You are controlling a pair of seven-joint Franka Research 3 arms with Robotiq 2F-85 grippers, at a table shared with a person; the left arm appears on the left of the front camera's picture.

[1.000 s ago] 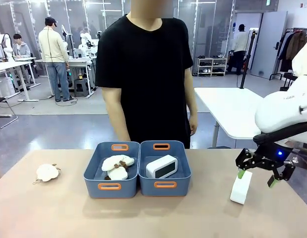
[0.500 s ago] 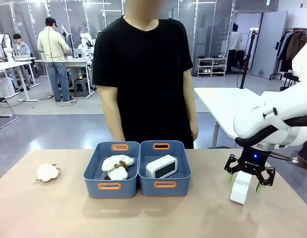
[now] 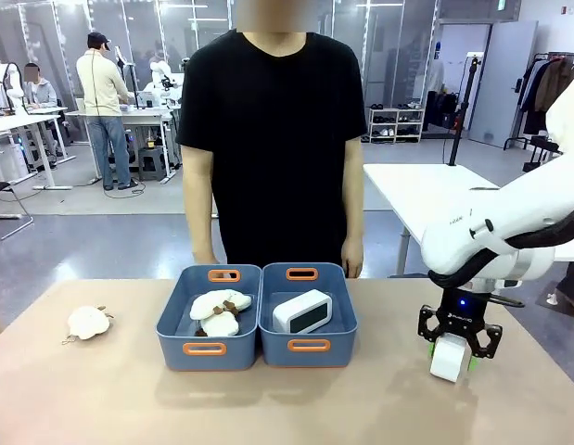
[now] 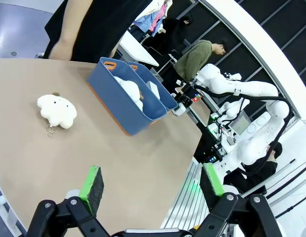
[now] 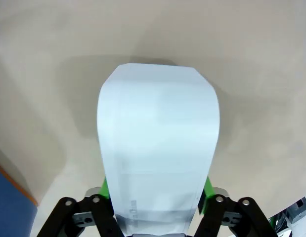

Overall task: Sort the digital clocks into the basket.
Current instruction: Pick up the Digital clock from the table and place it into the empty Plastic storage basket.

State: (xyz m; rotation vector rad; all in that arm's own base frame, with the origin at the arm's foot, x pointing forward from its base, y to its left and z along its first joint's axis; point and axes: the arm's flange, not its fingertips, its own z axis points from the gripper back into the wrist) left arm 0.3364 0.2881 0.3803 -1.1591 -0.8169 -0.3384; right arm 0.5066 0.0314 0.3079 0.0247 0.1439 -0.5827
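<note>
One white digital clock (image 3: 303, 311) lies in the right blue basket (image 3: 308, 345), its display facing the front. The second digital clock (image 3: 449, 358) lies on the table at the right. My right gripper (image 3: 452, 354) has come down over it, with a green pad against each side. In the right wrist view this clock (image 5: 157, 148) sits between the fingers, and both pads (image 5: 104, 187) press on its edges. My left gripper (image 4: 152, 185) hangs open above the table's left part, with nothing between its fingers.
The left blue basket (image 3: 209, 349) holds two fluffy white plush toys (image 3: 217, 311). Another plush toy (image 3: 88, 322) lies on the table at the far left. A person in a black shirt (image 3: 273, 139) stands behind the baskets, hands down at the table's far edge.
My right gripper has swung left from beside the lying clock, dropped down over it, and narrowed from wide open until its pads meet the clock's sides. The person has shifted slightly.
</note>
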